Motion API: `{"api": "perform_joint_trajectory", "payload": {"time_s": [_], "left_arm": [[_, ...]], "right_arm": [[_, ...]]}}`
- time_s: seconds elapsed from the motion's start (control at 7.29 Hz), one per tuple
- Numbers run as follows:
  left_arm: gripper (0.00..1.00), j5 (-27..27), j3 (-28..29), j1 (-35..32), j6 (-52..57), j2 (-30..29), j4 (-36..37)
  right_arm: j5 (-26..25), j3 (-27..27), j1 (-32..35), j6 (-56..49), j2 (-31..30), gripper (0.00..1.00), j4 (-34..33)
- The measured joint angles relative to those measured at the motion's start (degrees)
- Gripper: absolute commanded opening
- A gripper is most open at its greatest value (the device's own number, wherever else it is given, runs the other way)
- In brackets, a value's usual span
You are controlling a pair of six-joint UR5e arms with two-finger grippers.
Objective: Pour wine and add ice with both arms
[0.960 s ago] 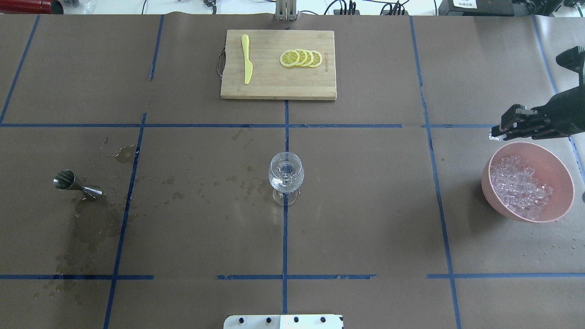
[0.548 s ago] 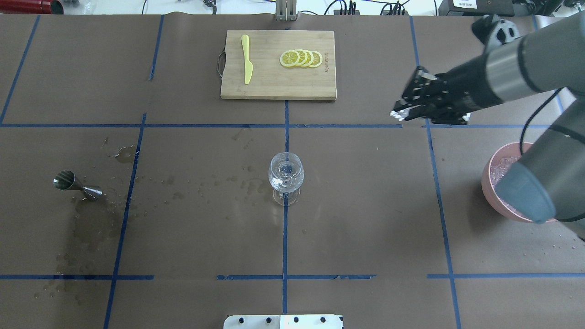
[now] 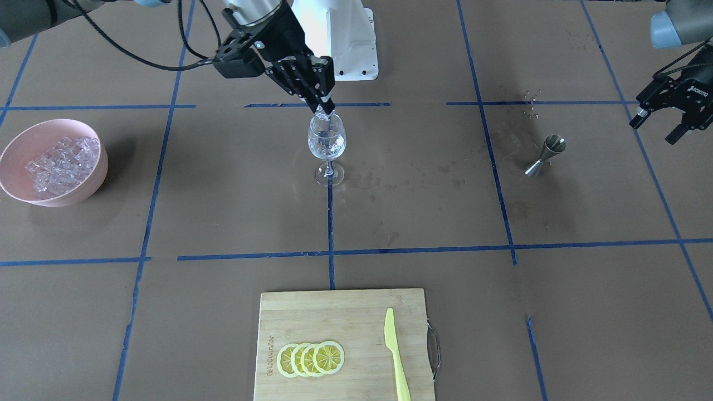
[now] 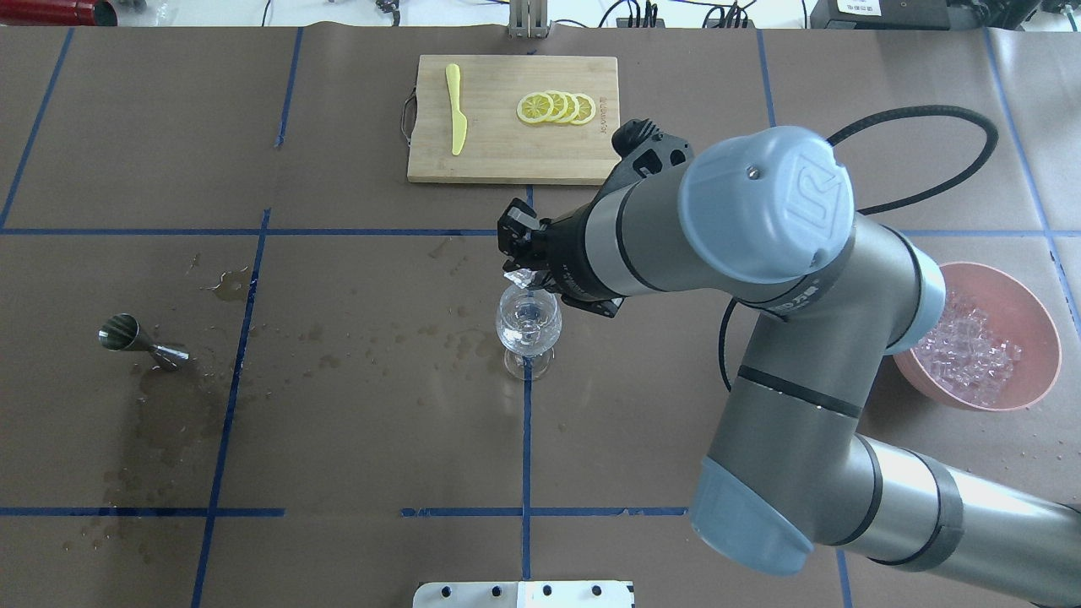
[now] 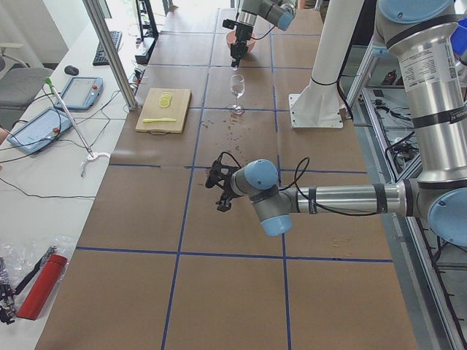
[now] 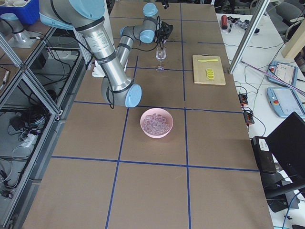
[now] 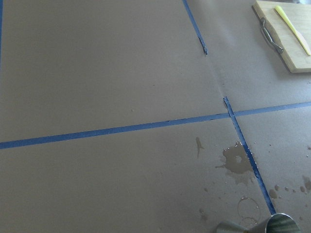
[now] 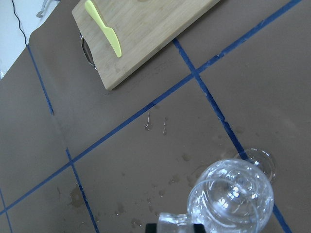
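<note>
A clear stemmed glass (image 4: 528, 325) stands at the table's middle with a little clear wine and ice in its bowl. My right gripper (image 4: 521, 274) hangs just above its rim, shut on one ice cube (image 8: 174, 223). The front view shows the same gripper (image 3: 323, 111) over the glass (image 3: 327, 142). More ice (image 4: 971, 350) fills a pink bowl (image 4: 1018, 295) at the right. My left gripper (image 3: 660, 123) hovers open and empty near the table's left end, apart from a steel jigger (image 3: 546, 155).
A bamboo board (image 4: 498, 152) at the far middle carries a yellow knife (image 4: 456, 110) and lemon slices (image 4: 557, 108). Wet marks (image 4: 169, 422) darken the paper around the jigger (image 4: 139, 338). My right arm's elbow (image 4: 760, 203) looms over the table's right half.
My right arm has swung left from beside the pink bowl to above the glass, carrying the ice cube. The glass, jigger and bowl have not moved.
</note>
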Motion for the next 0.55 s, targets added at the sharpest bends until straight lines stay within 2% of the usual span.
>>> {"api": "perform_joint_trajectory", "payload": {"time_s": [0.55], "left_arm": [[1.0, 0.0, -0.3, 0.0, 0.0, 0.5, -0.1]], "right_arm": [[-1.5, -0.3, -1.9, 0.7, -0.2, 0.0, -0.4]]}}
